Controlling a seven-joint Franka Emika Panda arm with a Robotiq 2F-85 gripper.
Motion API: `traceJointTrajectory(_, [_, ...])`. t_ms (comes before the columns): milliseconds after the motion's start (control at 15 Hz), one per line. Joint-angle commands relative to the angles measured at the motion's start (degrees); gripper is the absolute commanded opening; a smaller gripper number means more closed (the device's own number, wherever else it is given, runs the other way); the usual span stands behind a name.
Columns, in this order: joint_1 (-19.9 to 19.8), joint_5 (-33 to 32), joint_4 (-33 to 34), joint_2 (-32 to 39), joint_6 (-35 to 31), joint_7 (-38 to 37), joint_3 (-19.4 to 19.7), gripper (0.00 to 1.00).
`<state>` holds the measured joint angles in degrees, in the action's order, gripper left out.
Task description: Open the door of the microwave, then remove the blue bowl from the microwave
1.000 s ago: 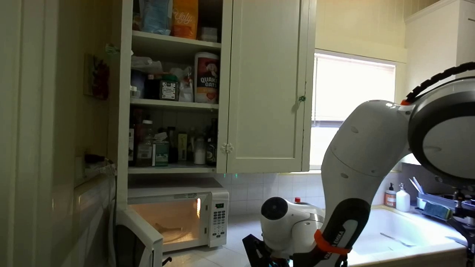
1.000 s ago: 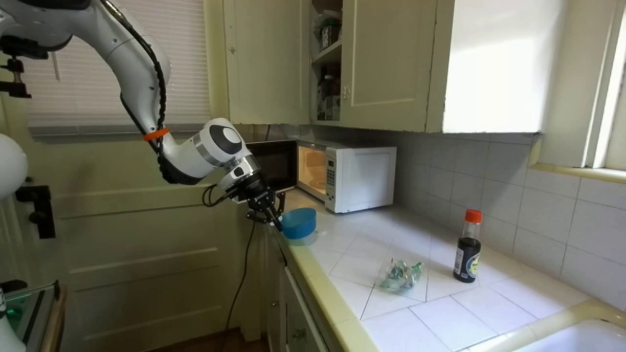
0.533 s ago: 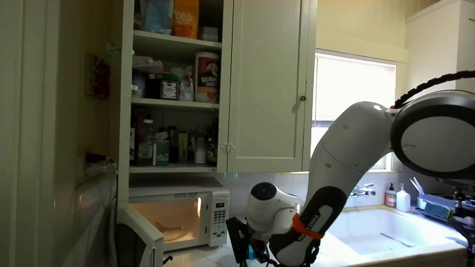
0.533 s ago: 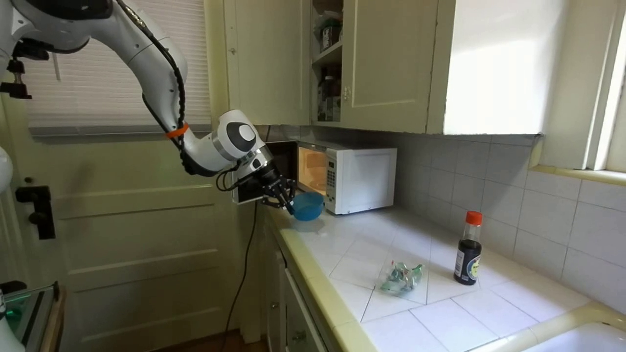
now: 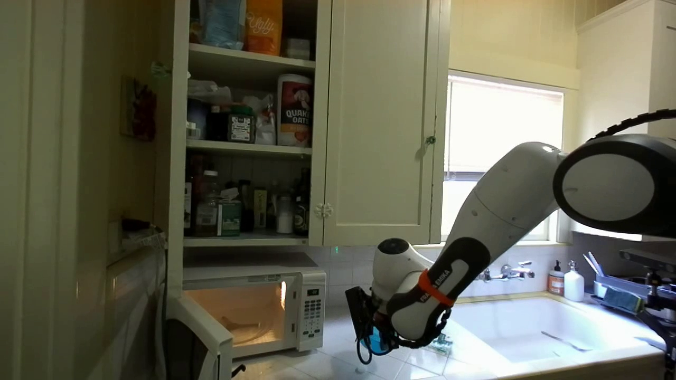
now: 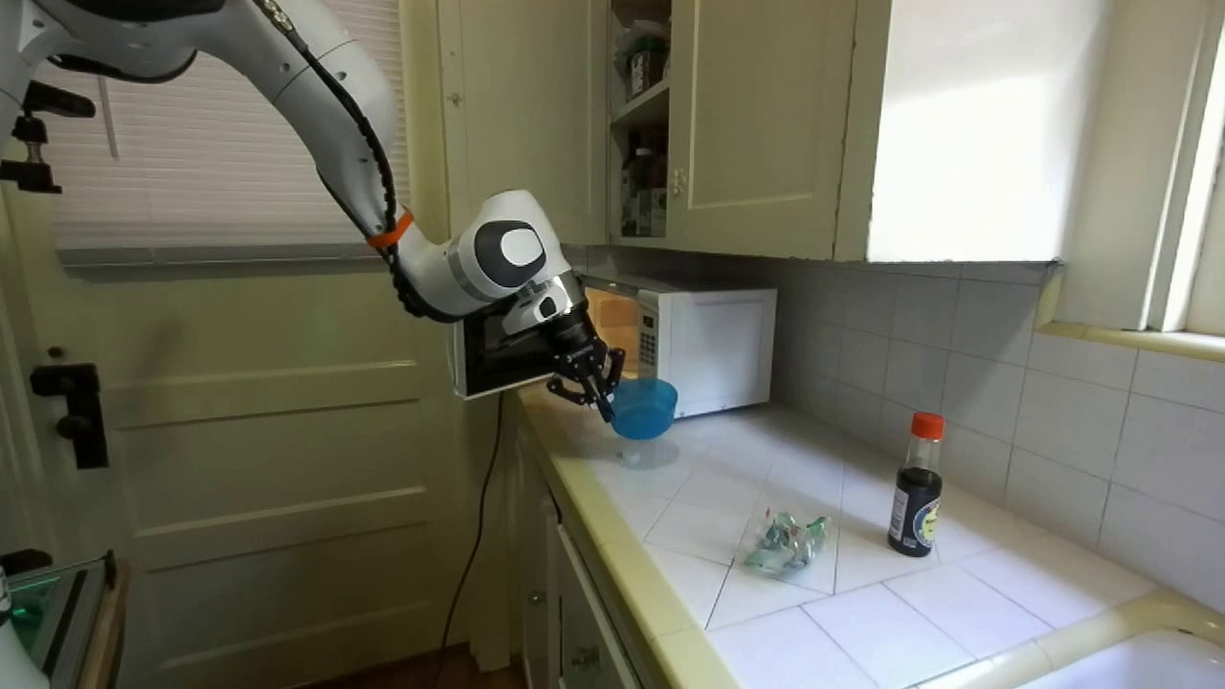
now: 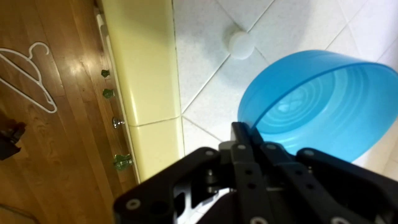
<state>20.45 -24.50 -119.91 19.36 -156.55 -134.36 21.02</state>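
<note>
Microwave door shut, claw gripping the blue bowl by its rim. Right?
Not quite: the microwave door is open, as both exterior views show. The rest holds: the claw grips the blue bowl by its rim.

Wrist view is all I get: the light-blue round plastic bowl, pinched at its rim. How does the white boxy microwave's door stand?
Observer: Open; in both exterior views the white-framed, dark-windowed door is swung out from the microwave.
Operator: Anything upright on the white tiled counter?
Observer: Yes, a red-capped dark bottle stands there in an exterior view.
Operator: And lying on it?
Observer: A crumpled clear-and-green plastic packet, visible in both exterior views.
</note>
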Motion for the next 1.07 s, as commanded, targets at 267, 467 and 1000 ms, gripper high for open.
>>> traceJointTrajectory(267, [-13.74, 9.37, 7.69, 1.24, 13.10, 8.86, -7.67, 0.01])
traceJointTrajectory(467, [-16.54, 10.53, 8.05, 3.43, 9.69, 11.30, -8.83, 0.01])
traceJointTrajectory(1000, [-14.25, 4.25, 11.32, 11.01, 12.86, 9.49, -4.01, 0.01])
